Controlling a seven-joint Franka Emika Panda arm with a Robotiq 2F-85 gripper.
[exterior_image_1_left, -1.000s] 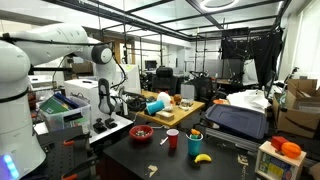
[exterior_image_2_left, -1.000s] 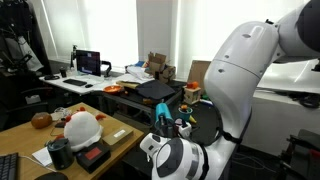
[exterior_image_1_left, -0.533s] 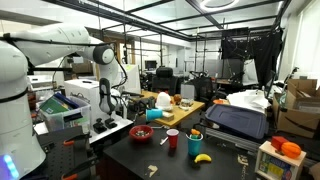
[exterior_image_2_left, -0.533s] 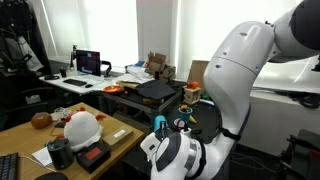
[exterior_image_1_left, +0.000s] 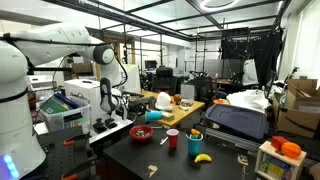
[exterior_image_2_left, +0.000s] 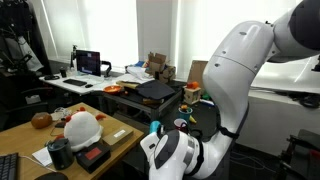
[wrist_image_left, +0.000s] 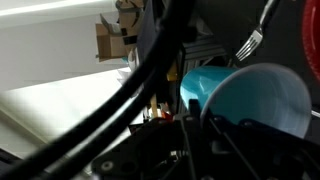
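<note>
Plainly, the gripper (exterior_image_1_left: 141, 113) was clenched on a teal cup (exterior_image_1_left: 153, 115) and held it on its side in the air. The cup hung just above a red bowl (exterior_image_1_left: 142, 132) without touching it. The bowl sat close to one edge of the dark table (exterior_image_1_left: 235, 166), so there was little room on that side before the top ran out.

Toward the middle of the table a strip of bare top lay between the bowl and a red cup (exterior_image_1_left: 172, 139). Just beyond the red cup stood a blue mug (exterior_image_1_left: 195, 141), with a banana (exterior_image_1_left: 203, 157) lying in front of it. A black case (exterior_image_1_left: 236, 120) closed off the space behind those three. The near part of the table was mostly bare.

In an exterior view only a sliver of the teal cup (exterior_image_2_left: 155, 128) showed, and the bulky white arm (exterior_image_2_left: 240, 80) crowded it from below and beside.

In the wrist view the cup's pale open mouth (wrist_image_left: 255, 95) filled the lower corner, hard against the dark gripper body and cables. A fork (wrist_image_left: 252, 41) showed past its rim. A cardboard box (wrist_image_left: 112, 38) in the background carried a label, but it was too blurred to read. Elsewhere any writing was too small to make out.
</note>
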